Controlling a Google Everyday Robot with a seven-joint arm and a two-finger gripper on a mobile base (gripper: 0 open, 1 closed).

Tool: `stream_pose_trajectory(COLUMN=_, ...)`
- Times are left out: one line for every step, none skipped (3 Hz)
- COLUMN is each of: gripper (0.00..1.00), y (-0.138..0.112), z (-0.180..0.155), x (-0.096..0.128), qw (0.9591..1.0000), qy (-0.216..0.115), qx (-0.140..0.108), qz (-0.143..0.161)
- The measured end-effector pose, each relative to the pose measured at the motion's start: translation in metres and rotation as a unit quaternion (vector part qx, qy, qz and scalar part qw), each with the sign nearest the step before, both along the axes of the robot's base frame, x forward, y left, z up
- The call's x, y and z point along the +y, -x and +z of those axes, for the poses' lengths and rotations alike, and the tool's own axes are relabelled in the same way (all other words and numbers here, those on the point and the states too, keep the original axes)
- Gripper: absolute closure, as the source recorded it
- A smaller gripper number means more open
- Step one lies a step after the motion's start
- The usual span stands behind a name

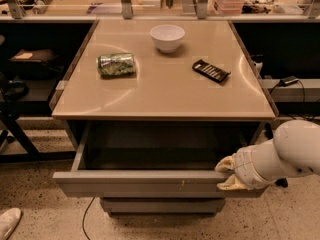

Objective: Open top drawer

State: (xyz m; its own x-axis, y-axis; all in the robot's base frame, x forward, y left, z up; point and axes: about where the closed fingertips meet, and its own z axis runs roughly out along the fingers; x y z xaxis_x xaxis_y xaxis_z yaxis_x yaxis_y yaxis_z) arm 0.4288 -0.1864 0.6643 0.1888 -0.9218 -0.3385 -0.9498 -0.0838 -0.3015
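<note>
The top drawer (140, 183) stands pulled out from under the tan table top, its flat grey front toward the camera with small white scratches right of centre. Its plain grey interior (160, 149) shows nothing inside. My gripper (225, 174), with cream fingers on a white arm, is at the right end of the drawer front, open at its top edge. Below the drawer a narrower grey drawer front (162, 205) stays closed.
On the table top (165, 89) lie a green can on its side (116, 64), a white bowl (167, 37) and a black remote-like object (211, 71). Dark shelves and cables flank the table. A white shoe (7, 221) is on the speckled floor at lower left.
</note>
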Motion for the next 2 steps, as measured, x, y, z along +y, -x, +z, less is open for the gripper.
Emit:
stream_pose_trajectory(gripper=0.16, y=0.006, z=-0.002, x=-0.003, qw=0.9999, qy=-0.007, qx=0.009, qz=0.001)
stream_pose_trajectory(gripper=0.18, y=0.044, z=-0.021, x=-0.019, qw=0.998, qy=-0.034, qx=0.053, qz=0.003)
